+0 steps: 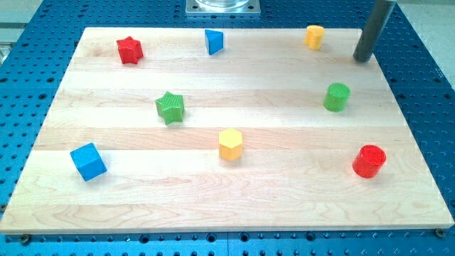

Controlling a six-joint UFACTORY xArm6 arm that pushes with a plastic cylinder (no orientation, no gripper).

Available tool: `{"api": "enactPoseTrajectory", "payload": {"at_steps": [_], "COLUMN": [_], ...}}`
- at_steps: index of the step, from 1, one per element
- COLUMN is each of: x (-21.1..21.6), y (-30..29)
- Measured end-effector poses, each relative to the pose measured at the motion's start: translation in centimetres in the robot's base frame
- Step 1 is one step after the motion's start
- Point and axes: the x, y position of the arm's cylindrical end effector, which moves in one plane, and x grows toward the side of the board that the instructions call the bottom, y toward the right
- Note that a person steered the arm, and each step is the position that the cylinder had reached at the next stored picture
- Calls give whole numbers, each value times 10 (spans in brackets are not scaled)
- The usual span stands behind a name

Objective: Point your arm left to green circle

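The green circle [337,97] is a short green cylinder on the wooden board [234,199], at the view's right, in the upper half. My tip [363,58] is at the board's top right, above and slightly right of the green circle, with a clear gap between them. The dark rod rises from the tip out of the view's top. A yellow heart [314,35] stands to the left of my tip.
A red star [129,50] and a blue triangle [213,41] lie along the top. A green star [170,107], a yellow hexagon [230,144], a blue cube [88,161] and a red circle [369,161] lie lower down. A metal base [222,6] sits at top centre.
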Motion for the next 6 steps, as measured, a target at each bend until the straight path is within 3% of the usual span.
{"api": "enactPoseTrajectory", "payload": {"at_steps": [1, 2, 3, 4, 5, 6], "x": [7, 30, 46, 60, 114, 122], "y": [-4, -44, -121, -134, -145, -143]}}
